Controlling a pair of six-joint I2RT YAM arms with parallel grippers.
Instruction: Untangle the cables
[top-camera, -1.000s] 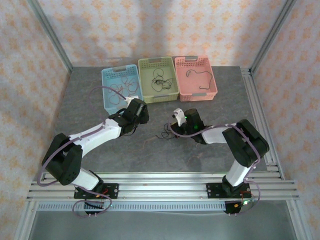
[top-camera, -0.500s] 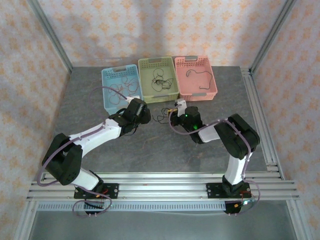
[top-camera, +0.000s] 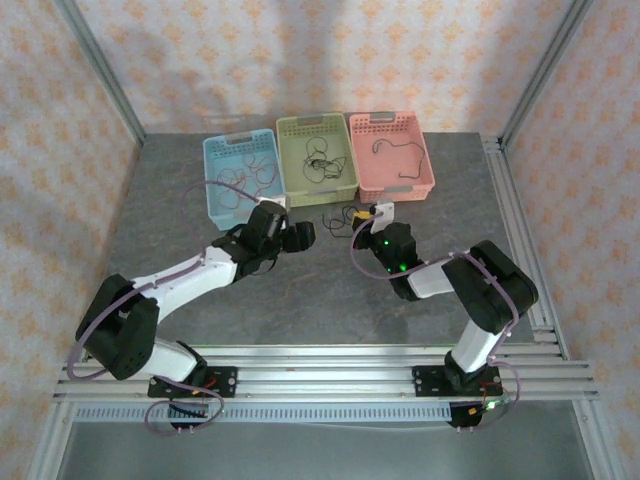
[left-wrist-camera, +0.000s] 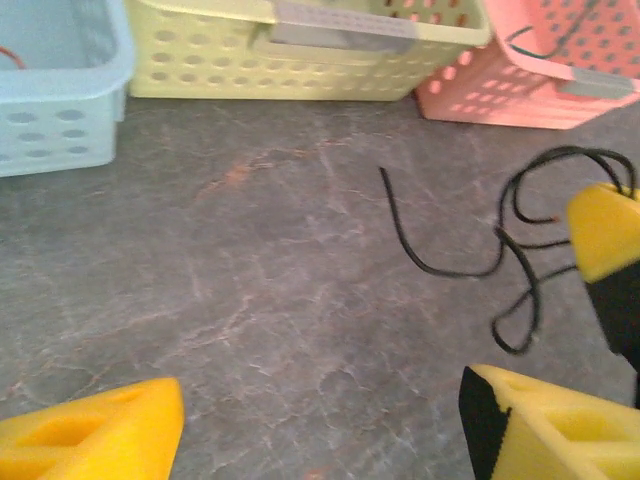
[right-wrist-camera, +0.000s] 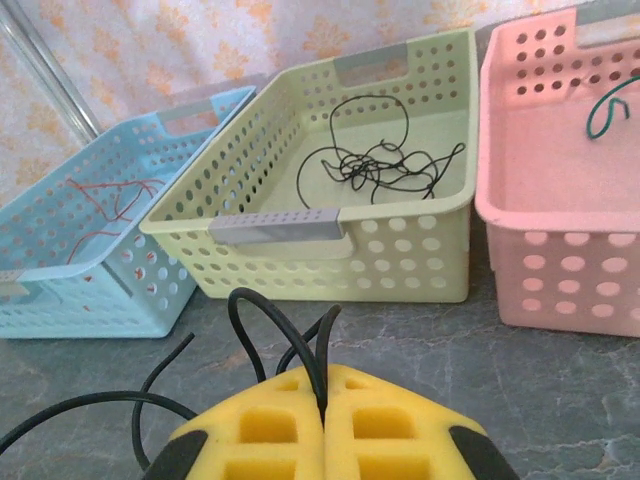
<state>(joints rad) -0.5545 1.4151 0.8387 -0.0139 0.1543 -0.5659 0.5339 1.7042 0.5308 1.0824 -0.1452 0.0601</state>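
The right gripper is fully closed. Its yellow foam pads are pressed together on a black cable, which comes out of the seam between them, arches upward and runs out to the left. In the overhead view this gripper stands just in front of the green basket, near that basket's corner next to the pink basket.

The left gripper has its jaws spread wide with nothing between them. It is positioned low over the bare grey tabletop, to the left of the held cable. In the left wrist view, the free length of the black cable curls in loops ahead and to the right of the left gripper. Whether it rests on the surface cannot be determined.

The remaining cables are stored in the baskets:
- A tangle of black cables lies in the green basket.
- Red cables lie in the blue basket.
- One dark cable lies in the pink basket.
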